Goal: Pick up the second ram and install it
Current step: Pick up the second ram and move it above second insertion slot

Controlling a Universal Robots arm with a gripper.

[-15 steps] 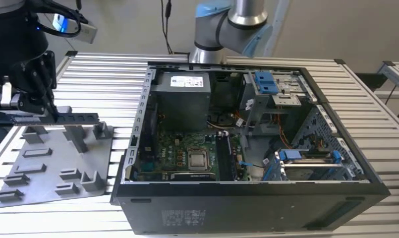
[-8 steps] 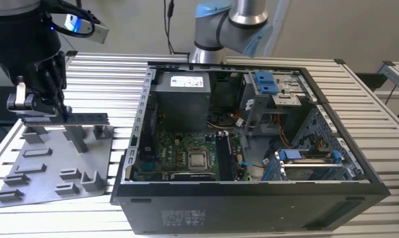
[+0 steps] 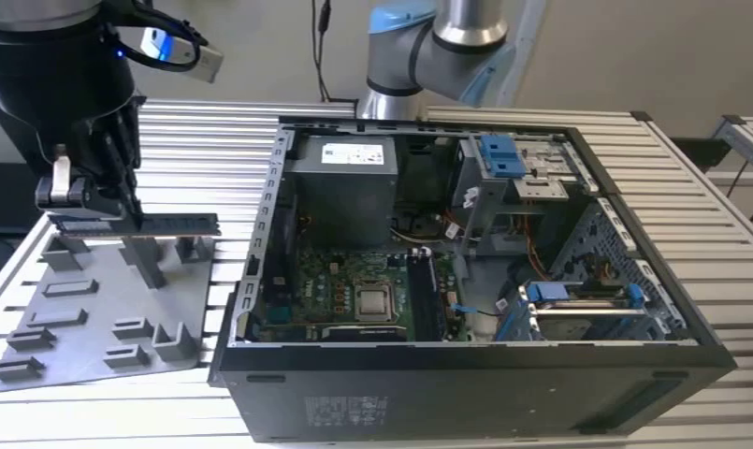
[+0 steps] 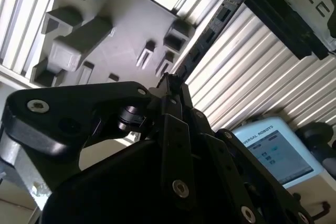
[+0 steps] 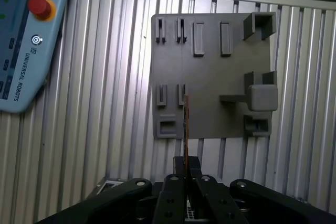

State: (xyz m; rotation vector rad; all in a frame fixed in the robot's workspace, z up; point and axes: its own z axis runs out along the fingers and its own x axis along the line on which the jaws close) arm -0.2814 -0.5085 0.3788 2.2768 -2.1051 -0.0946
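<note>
While I am watching the exterior view, the gripper [image 3: 87, 213] is pressing its claw together on the second ram [image 3: 164, 224], clamping it near its middle. The second ram is lying level, standing on its long edge, directly above the grey holder plate [image 3: 89, 327]. One end is pointing away from the plate toward the open computer case [image 3: 476, 402], which is standing just beside the plate, on the exterior view's right. I cannot tell whether the lower edge of the ram is touching the upright posts [image 3: 143, 262] of the plate or hanging just over them.

In the first wrist view the ram [image 5: 186, 124] is appearing edge-on, as a thin line. It is coming out from between the closed fingers [image 5: 179, 167] and crossing over one edge of the holder plate [image 5: 210, 77]. A teach pendant [image 5: 21, 51] with a red stop button [image 5: 39, 6] is lying near the plate on the slatted table [image 5: 105, 129], apart from it.

In the second wrist view the ram [image 4: 210, 30] is stretching out from the gripper [image 4: 169, 85], along the side of the holder plate [image 4: 121, 40] that is facing the case [image 4: 294, 19].

Inside the case, well apart from the plate, the motherboard [image 3: 351, 290] is showing its long black memory slots [image 3: 420, 295].
</note>
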